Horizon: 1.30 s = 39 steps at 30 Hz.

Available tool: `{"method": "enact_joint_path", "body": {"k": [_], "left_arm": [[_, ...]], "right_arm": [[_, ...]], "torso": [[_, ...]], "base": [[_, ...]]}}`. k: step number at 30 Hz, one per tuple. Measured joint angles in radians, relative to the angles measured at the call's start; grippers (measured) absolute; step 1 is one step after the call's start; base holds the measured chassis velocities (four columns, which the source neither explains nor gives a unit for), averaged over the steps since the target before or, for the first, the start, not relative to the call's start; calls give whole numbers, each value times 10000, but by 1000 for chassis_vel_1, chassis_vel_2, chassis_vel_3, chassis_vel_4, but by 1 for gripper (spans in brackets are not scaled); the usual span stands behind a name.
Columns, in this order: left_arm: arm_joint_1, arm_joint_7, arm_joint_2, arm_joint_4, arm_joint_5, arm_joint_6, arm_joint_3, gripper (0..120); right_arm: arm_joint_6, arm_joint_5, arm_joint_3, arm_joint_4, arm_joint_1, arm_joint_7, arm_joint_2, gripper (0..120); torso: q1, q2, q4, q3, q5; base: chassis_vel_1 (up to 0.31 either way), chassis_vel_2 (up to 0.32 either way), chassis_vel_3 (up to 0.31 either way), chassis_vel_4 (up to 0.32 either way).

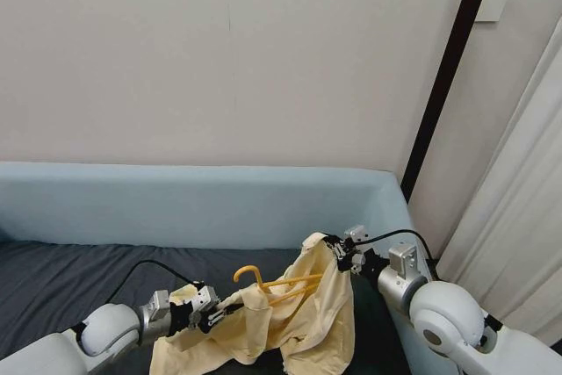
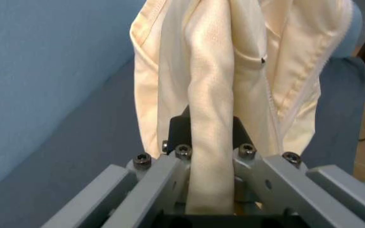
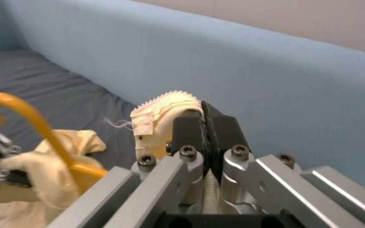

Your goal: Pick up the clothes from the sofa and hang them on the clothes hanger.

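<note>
**Clerk:** Item one, the clothing?
**Checker:** Pale yellow garment, draped over an orange hanger. It is held over the dark seat of the light blue sofa, toward the sofa's right end.
**Clerk:** Left claw?
**Checker:** Left claw, low over the seat at the garment's left side. It is pressed together on a rolled fold of fabric, which runs up between its fingers.
**Clerk:** Right claw?
**Checker:** Right claw, higher, at the garment's upper right corner near the sofa's backrest — pinching a serrated cloth edge between its dark pads.
**Clerk:** Hanger's hook?
**Checker:** Curved, standing up between the two claws.
**Clerk:** Surroundings?
**Checker:** Dark rack pole slanting up at right — well apart from the garment. White curtain beside it.
</note>
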Motion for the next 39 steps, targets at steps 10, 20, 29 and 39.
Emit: {"method": "enact_joint_path", "body": {"k": [10, 20, 29, 39], "left_arm": [[-1481, -121, -744, 152, -404, 302, 1312, 1], [-1752, 433, -450, 35, -523, 64, 1195, 1], [-1450, 1148, 113, -200, -253, -231, 1107, 1], [-2118, 842, -835, 614, -177, -145, 1721, 1]], "right_arm": [[-88, 698, -19, 680, 218, 304, -48, 0], [57, 748, 189, -154, 517, 393, -96, 0], [285, 510, -106, -532, 778, 313, -11, 0], [268, 537, -160, 595, 124, 279, -133, 0]], "torso": [[0, 0, -2, 0, 1], [0, 0, -2, 0, 1], [0, -1, 4, 0, -1], [0, 0, -3, 0, 0]], "base": [[0, 0, 0, 0], [0, 0, 0, 0], [0, 0, 0, 0], [0, 0, 0, 0]]}}
